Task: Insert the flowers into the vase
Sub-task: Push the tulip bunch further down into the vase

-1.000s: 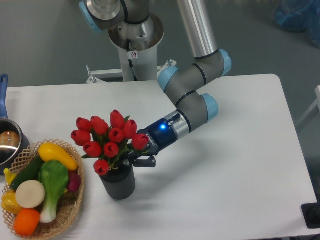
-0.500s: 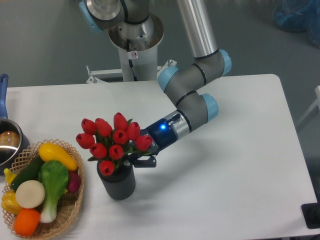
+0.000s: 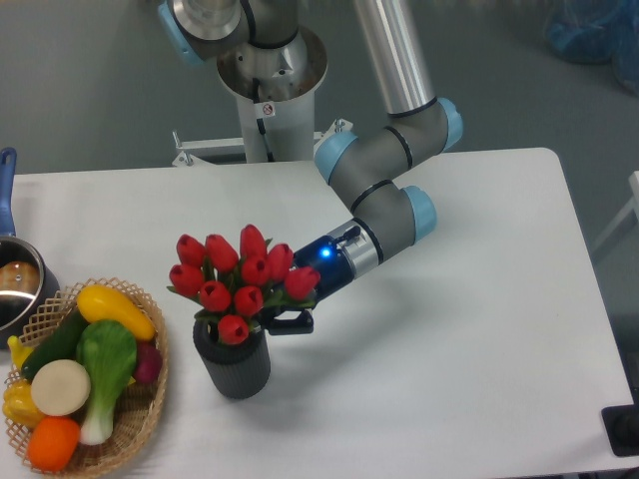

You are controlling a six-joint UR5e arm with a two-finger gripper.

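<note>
near the front-left of the white table (image 3: 449, 329) stands the vase (image 3: 236, 363), a small dark grey ribbed cylinder, with the flowers (image 3: 243, 281), glossy rounded red tulip heads over green leaves, bunched right above its mouth and spreading wider than it. the gripper (image 3: 277, 317) reaches in from the right beneath the blooms, its dark fingers mostly hidden by petals and leaves, so i cannot tell whether the jaws are pinching the stems or spread. at the left edge a woven wicker basket (image 3: 142, 417) of smooth toy vegetables and a steel pot (image 3: 14, 284) with a blue handle are partly cut off.
</note>
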